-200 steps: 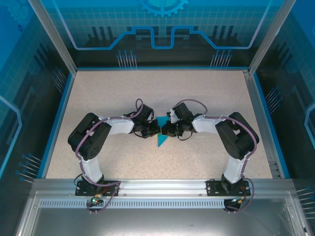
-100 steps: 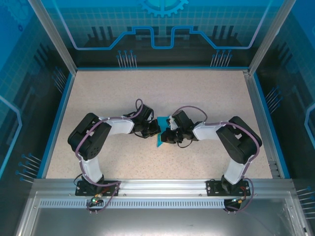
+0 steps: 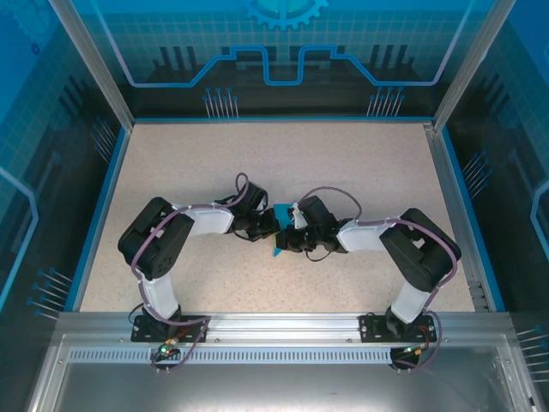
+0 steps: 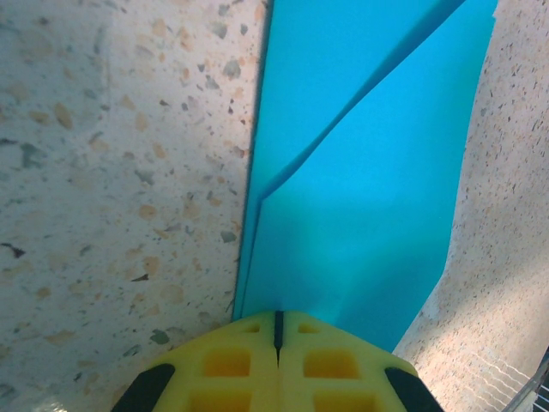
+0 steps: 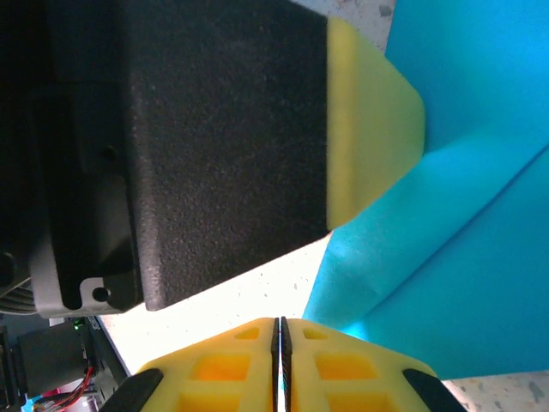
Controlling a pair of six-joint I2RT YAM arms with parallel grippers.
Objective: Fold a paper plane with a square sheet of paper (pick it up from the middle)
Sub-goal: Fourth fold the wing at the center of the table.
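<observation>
Paper plane mostly hidden beneath left end effector, right end effector; edges cropped in wrist views.

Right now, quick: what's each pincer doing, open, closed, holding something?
Left pincer: closed, tips meeting the folded teal-blue paper; a real grip cannot be told.
Right pincer: closed beside that paper; holding it cannot be told.

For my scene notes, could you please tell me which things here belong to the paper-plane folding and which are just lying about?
Job: teal paper, partly folded; left gripper; right gripper.
Just around: speckled table; blue back panel; metal rail.
</observation>
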